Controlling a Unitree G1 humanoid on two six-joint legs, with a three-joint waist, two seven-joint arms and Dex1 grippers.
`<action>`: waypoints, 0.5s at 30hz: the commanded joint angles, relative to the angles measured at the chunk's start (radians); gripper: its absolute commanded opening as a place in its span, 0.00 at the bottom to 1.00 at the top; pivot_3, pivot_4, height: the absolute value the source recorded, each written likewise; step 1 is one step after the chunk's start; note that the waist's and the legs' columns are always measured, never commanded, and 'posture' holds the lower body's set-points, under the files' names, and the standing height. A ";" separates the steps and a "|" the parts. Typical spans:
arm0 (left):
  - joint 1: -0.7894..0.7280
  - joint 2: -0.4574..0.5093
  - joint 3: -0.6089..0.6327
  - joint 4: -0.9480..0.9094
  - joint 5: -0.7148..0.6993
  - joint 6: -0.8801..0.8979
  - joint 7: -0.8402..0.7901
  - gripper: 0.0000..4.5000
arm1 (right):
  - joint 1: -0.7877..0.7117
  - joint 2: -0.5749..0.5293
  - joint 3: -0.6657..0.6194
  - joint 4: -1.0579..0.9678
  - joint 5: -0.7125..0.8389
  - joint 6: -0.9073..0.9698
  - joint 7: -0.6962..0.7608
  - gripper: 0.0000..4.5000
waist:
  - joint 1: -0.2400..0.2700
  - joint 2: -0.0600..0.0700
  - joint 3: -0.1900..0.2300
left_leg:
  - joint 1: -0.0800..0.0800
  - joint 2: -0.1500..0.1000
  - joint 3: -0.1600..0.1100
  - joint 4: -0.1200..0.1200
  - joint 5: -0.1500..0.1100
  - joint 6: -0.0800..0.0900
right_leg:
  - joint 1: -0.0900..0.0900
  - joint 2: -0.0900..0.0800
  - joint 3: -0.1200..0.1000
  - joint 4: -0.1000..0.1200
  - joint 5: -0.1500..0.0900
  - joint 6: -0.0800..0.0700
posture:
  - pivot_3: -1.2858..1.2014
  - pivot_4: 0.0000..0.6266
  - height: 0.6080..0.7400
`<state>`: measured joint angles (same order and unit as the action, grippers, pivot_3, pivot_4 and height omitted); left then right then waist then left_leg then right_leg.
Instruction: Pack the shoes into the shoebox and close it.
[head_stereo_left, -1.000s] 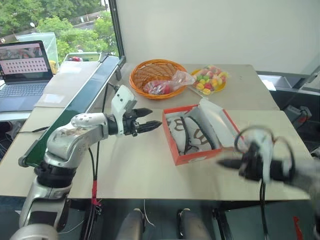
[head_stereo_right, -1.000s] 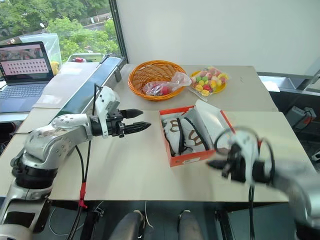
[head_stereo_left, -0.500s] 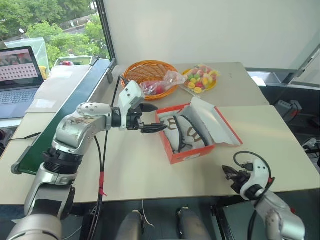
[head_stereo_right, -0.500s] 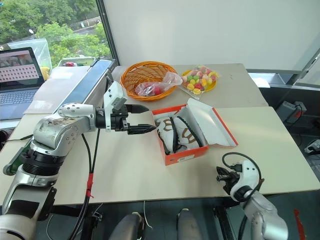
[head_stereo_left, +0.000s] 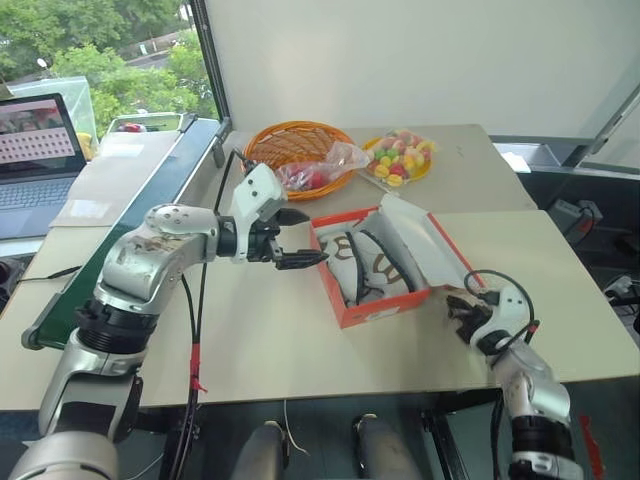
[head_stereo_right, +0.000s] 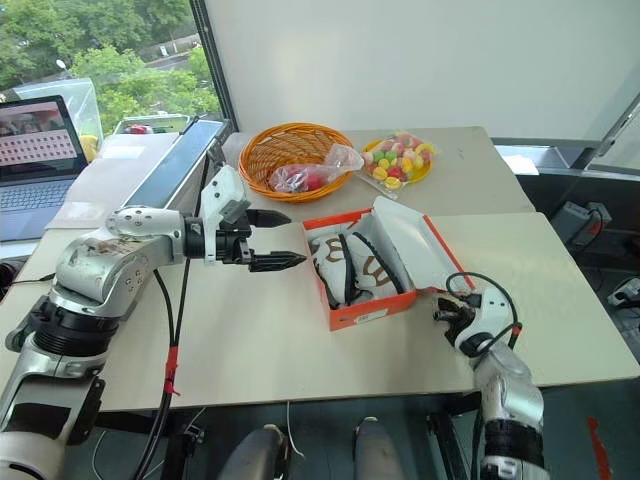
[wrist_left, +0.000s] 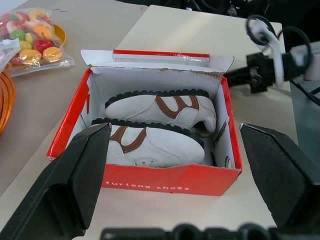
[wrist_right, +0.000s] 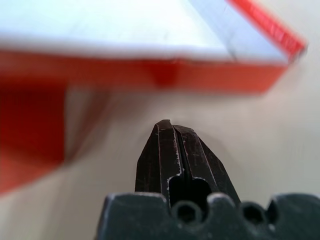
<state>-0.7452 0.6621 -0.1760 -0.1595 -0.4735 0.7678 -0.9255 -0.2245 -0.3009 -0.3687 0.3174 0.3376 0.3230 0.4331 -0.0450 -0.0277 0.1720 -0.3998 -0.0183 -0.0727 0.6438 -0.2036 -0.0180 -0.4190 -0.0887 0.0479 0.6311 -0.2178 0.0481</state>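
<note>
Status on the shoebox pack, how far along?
Done: both shoes lie side by side in the shoebox. In hand: shut right gripper is low by the lid, under its edge; open left gripper hovers on the box's other side. Left: closing the lid.

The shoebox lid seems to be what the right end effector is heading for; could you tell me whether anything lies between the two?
Nothing visible does. The right end effector, fingers shut, sits low over the bare table just beside the open lid of the shoebox. Both shoes already lie inside.
</note>
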 joint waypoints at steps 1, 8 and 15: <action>-0.014 0.005 0.031 -0.035 0.006 -0.002 0.008 0.98 | -0.042 -0.022 -0.028 0.043 0.014 -0.087 0.003 0.00 | 0.001 0.000 0.000 | 0.000 0.000 0.000 0.000 0.000 0.000 | 0.000 0.000 0.000 0.000 0.000 -0.001 | 0.52 0.24 1.00; 0.006 -0.002 0.027 -0.041 0.023 -0.020 0.032 0.98 | -0.043 -0.015 -0.062 -0.129 0.166 -0.062 0.083 0.00 | -0.001 0.000 0.000 | -0.001 -0.001 0.000 0.000 0.000 0.000 | 0.000 -0.001 0.000 0.000 0.001 -0.002 | 0.52 0.24 1.00; -0.010 -0.033 0.038 -0.016 0.041 -0.034 0.062 0.98 | 0.014 -0.037 0.011 -0.396 0.369 0.161 0.176 0.00 | -0.001 0.000 0.000 | 0.000 0.000 0.000 0.000 0.000 0.000 | 0.000 0.000 0.000 0.000 0.001 -0.002 | 0.52 0.24 1.00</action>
<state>-0.7331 0.6322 -0.1707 -0.1635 -0.4398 0.7616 -0.8693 -0.2128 -0.3160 -0.3832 -0.0003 0.6550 0.4278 0.5837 -0.0456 -0.0276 0.1721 -0.4000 -0.0187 -0.0731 0.6437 -0.2037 -0.0180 -0.4188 -0.0892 0.0479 0.6315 -0.2166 0.0463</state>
